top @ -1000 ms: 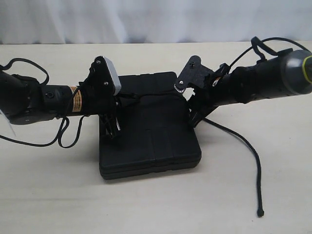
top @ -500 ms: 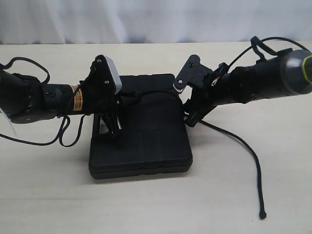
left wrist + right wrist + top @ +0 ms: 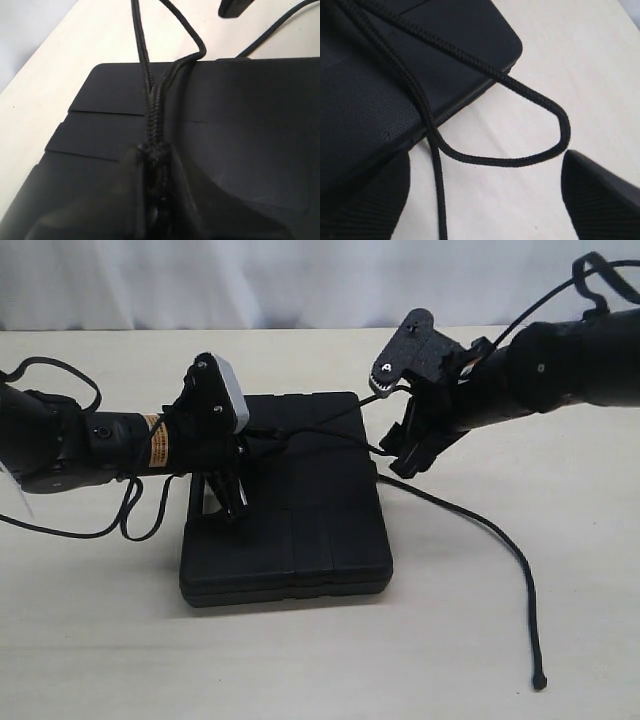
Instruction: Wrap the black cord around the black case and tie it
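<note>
Black cord (image 3: 530,92) loops between wide jaws of right gripper (image 3: 485,200); left gripper (image 3: 152,165) pinches it.

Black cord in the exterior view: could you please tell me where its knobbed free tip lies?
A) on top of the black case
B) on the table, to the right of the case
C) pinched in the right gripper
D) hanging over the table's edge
B: the black cord trails away from the black case, and its knobbed tip rests on the bare table, well apart from the case.
</note>
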You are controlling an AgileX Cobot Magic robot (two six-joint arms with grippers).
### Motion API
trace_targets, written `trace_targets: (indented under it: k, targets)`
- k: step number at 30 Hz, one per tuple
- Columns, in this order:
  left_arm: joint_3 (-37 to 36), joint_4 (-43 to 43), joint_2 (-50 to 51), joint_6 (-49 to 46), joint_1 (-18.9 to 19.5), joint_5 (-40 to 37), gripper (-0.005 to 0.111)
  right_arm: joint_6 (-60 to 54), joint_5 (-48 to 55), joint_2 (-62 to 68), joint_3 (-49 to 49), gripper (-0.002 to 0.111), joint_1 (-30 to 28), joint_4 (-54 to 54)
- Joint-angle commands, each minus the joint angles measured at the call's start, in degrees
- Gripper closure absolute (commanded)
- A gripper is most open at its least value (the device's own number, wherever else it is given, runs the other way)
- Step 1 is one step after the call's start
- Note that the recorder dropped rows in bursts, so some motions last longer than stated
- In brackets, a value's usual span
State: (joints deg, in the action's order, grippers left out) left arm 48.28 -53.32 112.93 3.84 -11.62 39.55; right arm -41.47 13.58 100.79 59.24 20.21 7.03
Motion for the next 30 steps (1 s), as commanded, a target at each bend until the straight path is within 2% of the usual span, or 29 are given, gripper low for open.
trace_targets:
  k: [1,6,8,11,15,18,30]
  targets:
    - [0.0,0.4,0.0,-0.1,-0.1,0.0,0.107,0.4,4.3,-4.9,0.0,0.031,-0.2,3.5]
    - [0.0,0.4,0.0,-0.1,-0.1,0.0,0.107,10.4,8.9,-9.3,0.0,0.034,-2.8,2.5]
    - [0.0,0.4,0.0,-0.1,-0.1,0.0,0.107,14.6,14.1,-9.8,0.0,0.040,-5.7,-0.1]
    - [0.0,0.4,0.0,-0.1,-0.1,0.0,0.107,15.3,24.7,-8.7,0.0,0.050,-10.0,-4.0]
    - [0.0,0.3,0.0,-0.1,-0.1,0.2,0.107,16.3,33.1,-5.5,0.0,0.062,-11.7,-8.0]
    - [0.0,0.1,0.0,-0.3,-0.1,0.5,0.107,16.9,32.8,-2.7,0.0,0.068,-11.3,-7.8]
    - [0.0,-3.2,0.0,-3.8,-0.1,1.9,0.107,17.4,27.1,6.4,0.0,0.069,-10.1,-8.0]
